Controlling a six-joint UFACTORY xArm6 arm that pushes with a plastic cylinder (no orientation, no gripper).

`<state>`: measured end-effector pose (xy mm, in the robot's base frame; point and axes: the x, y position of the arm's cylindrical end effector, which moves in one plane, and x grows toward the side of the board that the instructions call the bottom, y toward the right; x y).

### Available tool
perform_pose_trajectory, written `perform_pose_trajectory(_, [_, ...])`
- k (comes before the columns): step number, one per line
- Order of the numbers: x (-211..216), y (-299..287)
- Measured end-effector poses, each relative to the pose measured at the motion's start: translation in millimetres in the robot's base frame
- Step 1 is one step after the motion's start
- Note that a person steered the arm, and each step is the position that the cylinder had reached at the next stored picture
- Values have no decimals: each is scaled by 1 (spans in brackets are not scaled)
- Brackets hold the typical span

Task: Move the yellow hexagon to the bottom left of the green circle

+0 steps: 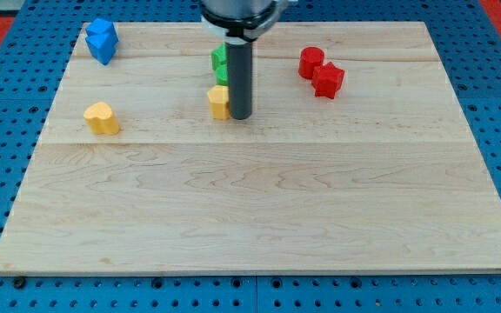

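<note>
A yellow hexagon (219,102) sits near the top middle of the wooden board, just below two green blocks (220,63) that the rod partly hides, so I cannot make out their shapes. My tip (240,116) rests on the board at the yellow hexagon's right side, touching or nearly touching it. The dark rod rises from there to the view's top.
A yellow heart-shaped block (102,117) lies at the left. Two blue blocks (102,40) sit at the top left corner. Two red blocks (321,71) sit at the top right of the middle. The board (259,209) lies on a blue pegboard.
</note>
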<state>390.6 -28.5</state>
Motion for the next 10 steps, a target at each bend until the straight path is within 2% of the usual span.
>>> perform_pose_trajectory(1, [31,22])
perform_pose_trajectory(2, [47,-63])
perform_pose_trajectory(3, [-16,-121])
perform_pose_trajectory(4, [-48,-65])
perform_pose_trajectory(5, [-29,-23])
perform_pose_trajectory(7, [7,-69])
perform_pose_trajectory(8, [54,17])
perform_pose_trajectory(9, [26,39])
perform_pose_trajectory(10, [12,2])
